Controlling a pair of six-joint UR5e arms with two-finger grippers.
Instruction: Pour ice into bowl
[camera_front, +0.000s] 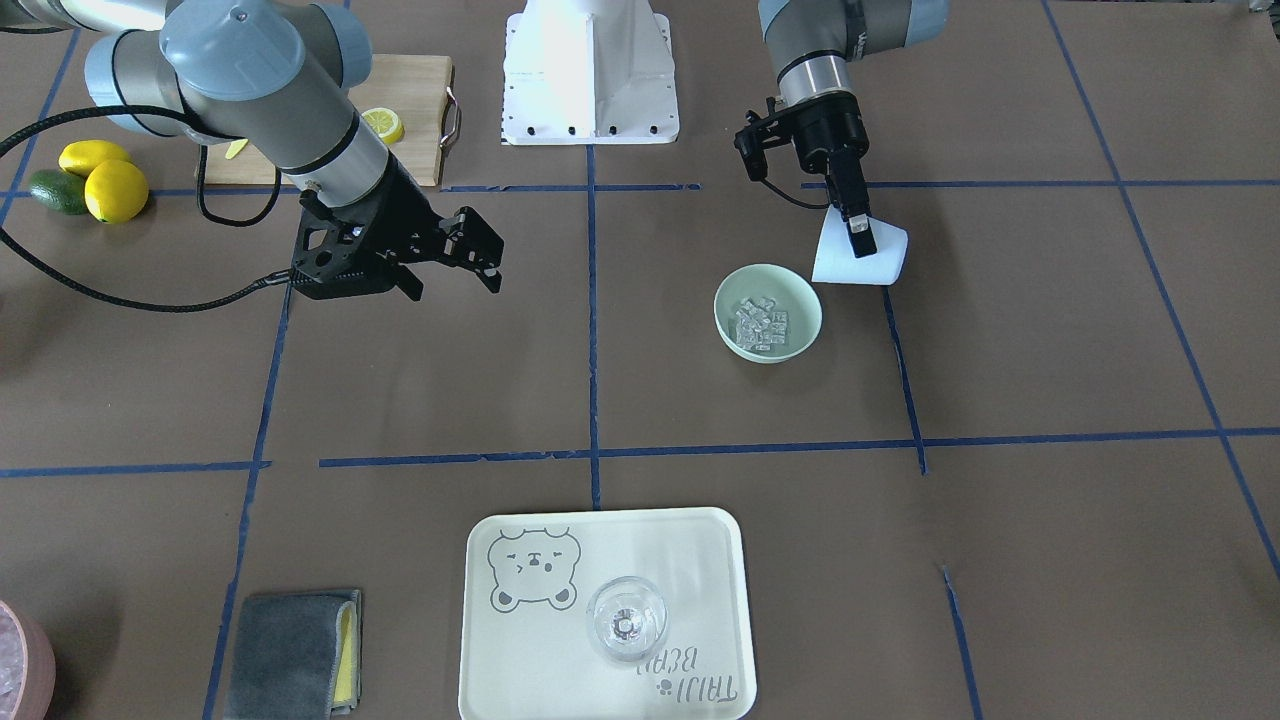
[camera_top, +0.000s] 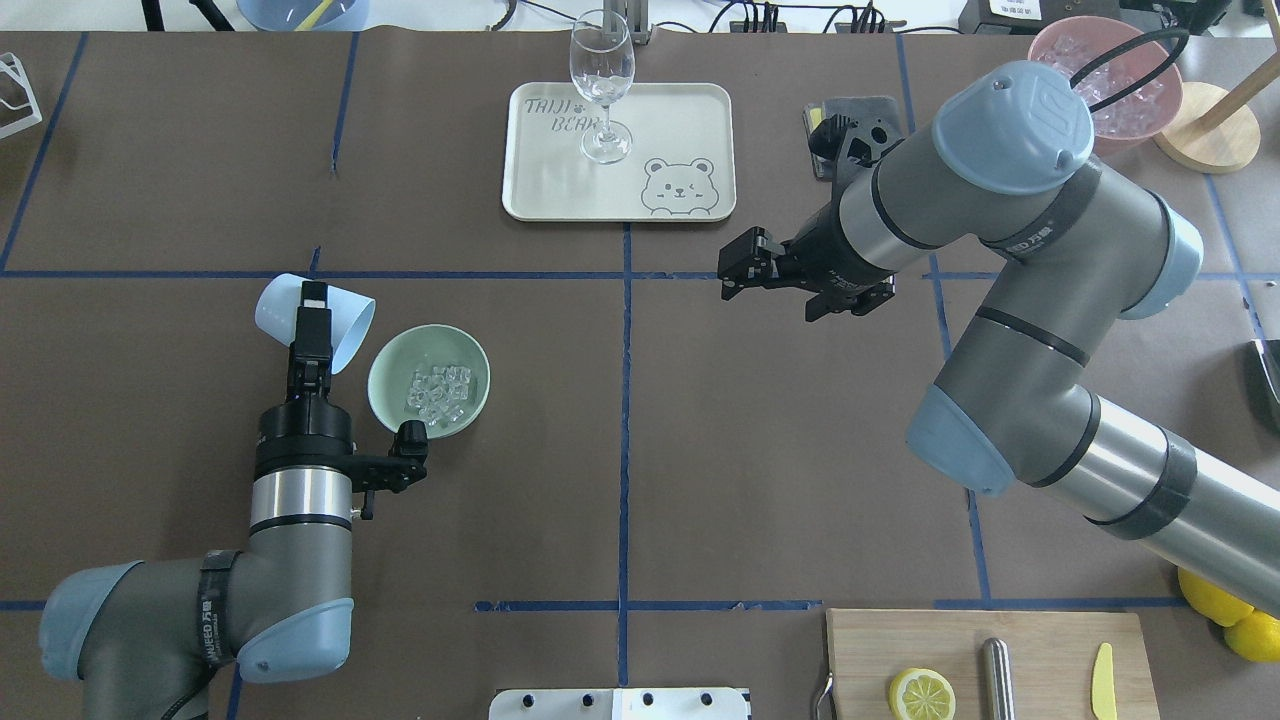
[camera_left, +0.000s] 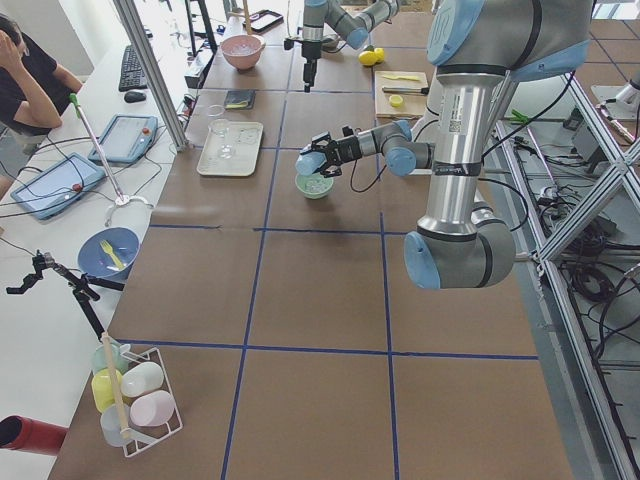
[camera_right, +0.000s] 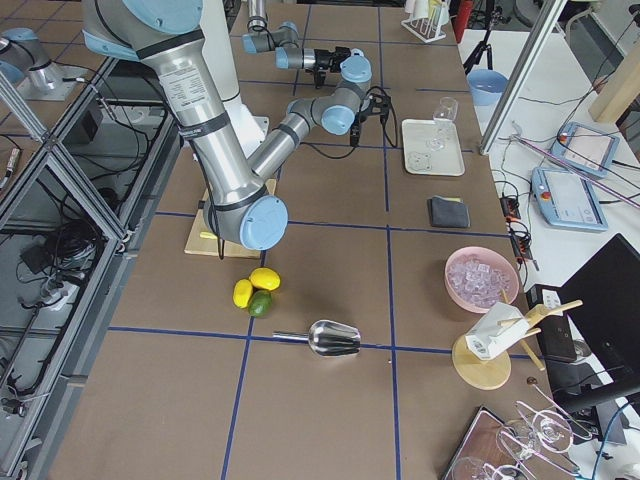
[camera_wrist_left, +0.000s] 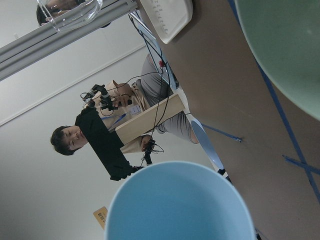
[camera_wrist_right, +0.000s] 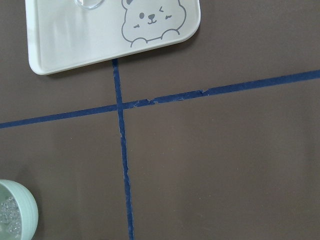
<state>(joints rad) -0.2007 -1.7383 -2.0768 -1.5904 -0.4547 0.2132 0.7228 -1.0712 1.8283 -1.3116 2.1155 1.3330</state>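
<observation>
The pale mint-green bowl (camera_top: 385, 385) sits on the table's left half, and the ice (camera_top: 438, 390) lies in it as a small heap of clear cubes. My left gripper (camera_top: 312, 305) is shut on a light blue cup (camera_top: 352, 330), held tilted just left of the bowl with its wide end toward it. The front view shows the same: bowl (camera_front: 800, 300), ice (camera_front: 760, 325), cup (camera_front: 885, 258), left gripper (camera_front: 860, 235). In the left wrist view the cup (camera_wrist_left: 180, 205) fills the bottom and the bowl (camera_wrist_left: 285, 45) the top right. My right gripper (camera_top: 735, 270) hovers open and holds nothing, right of centre.
A cream bear tray (camera_top: 540, 190) with a clear wine glass (camera_top: 603, 85) stands at the far middle. A folded grey cloth (camera_front: 290, 655) and a pink container (camera_top: 1100, 85) are at the far right. A cutting board (camera_top: 1040, 640) with a lemon slice (camera_top: 921, 694) lies near the robot base.
</observation>
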